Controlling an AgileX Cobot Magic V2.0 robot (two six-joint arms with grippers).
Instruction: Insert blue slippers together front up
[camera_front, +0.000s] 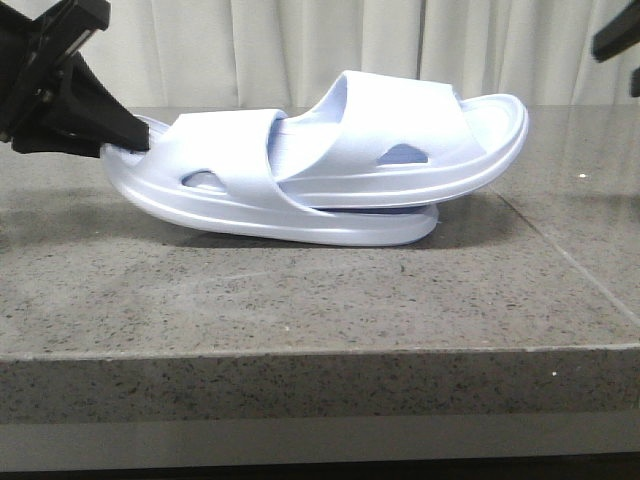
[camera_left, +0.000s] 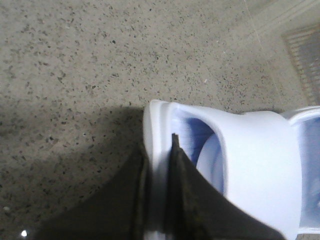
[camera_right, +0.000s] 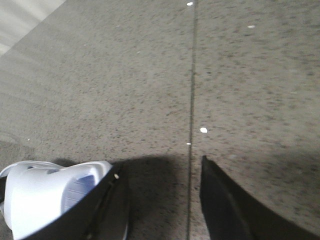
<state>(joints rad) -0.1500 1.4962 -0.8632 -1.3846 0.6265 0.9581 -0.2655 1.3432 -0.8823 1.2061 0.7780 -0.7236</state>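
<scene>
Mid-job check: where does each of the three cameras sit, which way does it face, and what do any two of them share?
Front view: low at the table edge, facing forward at the nested blue slippers; left gripper at left.
Left wrist view: on the left arm, looking down its fingers clamped on a slipper's rim.
Right wrist view: on the right arm, looking down at the stone top; right gripper open, empty.
Shared: all three show the slippers.
</scene>
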